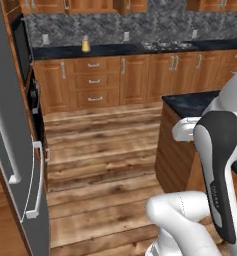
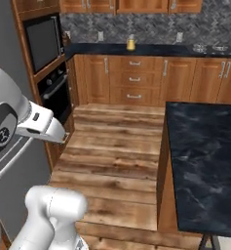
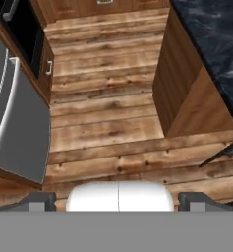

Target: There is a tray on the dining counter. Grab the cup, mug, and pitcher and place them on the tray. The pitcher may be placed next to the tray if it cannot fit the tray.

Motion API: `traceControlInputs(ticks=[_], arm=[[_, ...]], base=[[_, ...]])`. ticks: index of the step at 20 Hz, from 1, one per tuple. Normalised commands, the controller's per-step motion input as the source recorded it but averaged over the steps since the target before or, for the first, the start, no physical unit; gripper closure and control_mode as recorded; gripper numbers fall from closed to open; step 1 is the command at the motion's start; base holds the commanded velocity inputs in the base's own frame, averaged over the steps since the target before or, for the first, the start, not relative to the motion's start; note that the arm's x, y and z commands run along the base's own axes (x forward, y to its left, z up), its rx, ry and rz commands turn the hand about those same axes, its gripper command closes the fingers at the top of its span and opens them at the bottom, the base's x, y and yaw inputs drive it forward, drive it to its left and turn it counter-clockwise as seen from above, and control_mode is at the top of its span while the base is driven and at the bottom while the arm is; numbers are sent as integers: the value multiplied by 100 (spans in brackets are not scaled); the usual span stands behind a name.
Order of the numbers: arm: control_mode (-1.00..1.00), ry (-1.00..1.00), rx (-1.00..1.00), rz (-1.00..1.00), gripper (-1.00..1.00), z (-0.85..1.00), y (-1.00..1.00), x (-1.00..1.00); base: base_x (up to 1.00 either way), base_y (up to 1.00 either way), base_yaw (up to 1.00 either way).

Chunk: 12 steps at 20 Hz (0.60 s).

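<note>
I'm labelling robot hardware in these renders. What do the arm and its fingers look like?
The arm is glossy white with rounded, tube-like links. A long black panel runs down one link in the left base view, carrying faint small lettering too small to read. In the right base view a round dark joint cap bears a small white mark. No cables show. The fingers are small, dark grey and blocky.

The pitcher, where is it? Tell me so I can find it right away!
Look at the long black counter along the back wall, under the grey speckled backsplash. The pitcher stands on it above the wooden drawers. It is the small amber-yellow thing, wider at the bottom with a pale neck, and it stands alone on that dark stretch.
</note>
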Motion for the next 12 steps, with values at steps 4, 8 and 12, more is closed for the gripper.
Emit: traceControlInputs(ticks=[4, 8, 12], arm=[[100, 0, 0, 0, -100, 0, 0, 0], [100, 0, 0, 0, -100, 0, 0, 0], [100, 0, 0, 0, -100, 0, 0, 0]], base=[[100, 3, -20], [100, 0, -9], [100, 0, -1]])
